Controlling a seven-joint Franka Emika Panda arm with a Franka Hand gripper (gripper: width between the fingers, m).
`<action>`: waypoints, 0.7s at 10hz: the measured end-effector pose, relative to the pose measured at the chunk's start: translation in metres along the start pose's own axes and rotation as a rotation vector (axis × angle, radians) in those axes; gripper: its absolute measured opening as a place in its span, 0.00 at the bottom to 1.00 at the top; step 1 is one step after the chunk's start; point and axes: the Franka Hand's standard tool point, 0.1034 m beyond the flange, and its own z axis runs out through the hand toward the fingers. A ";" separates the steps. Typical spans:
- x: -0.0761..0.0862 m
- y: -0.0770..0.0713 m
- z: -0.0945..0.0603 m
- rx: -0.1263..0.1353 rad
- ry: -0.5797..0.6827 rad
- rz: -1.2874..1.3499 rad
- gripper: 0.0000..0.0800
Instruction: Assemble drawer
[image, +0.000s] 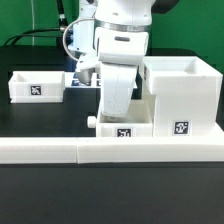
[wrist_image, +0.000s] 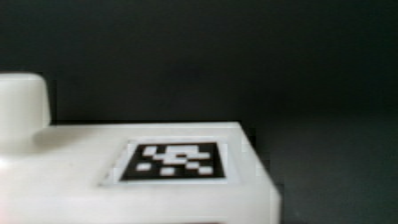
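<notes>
Gripper: the gripper (image: 116, 110) hangs in the middle of the picture and points straight down. Its tips are hidden, so I cannot tell if they are apart or together.
Drawer box: a small drawer box (image: 123, 131) sits right under the gripper, low in the middle. Its round knob (image: 92, 122) sticks out toward the left.
Drawer case: the big drawer case (image: 181, 95) stands at the right, just beside the small box.
Which way: I think the box must go right, toward the case.
Second box: another small box (image: 35, 87) sits at the upper left, well apart.
Edges: a long white bar (image: 50, 151) runs across the bottom, just in front of the box.
Open room: the bare worktop (image: 45, 122) is at the left.
Close look: the wrist view shows a tag (wrist_image: 178, 160) on a blurry white top.
</notes>
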 end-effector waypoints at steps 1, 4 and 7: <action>-0.001 0.000 0.000 0.000 0.000 0.001 0.05; -0.001 0.000 0.000 0.000 0.000 0.002 0.05; 0.001 -0.005 0.001 -0.009 0.004 -0.011 0.05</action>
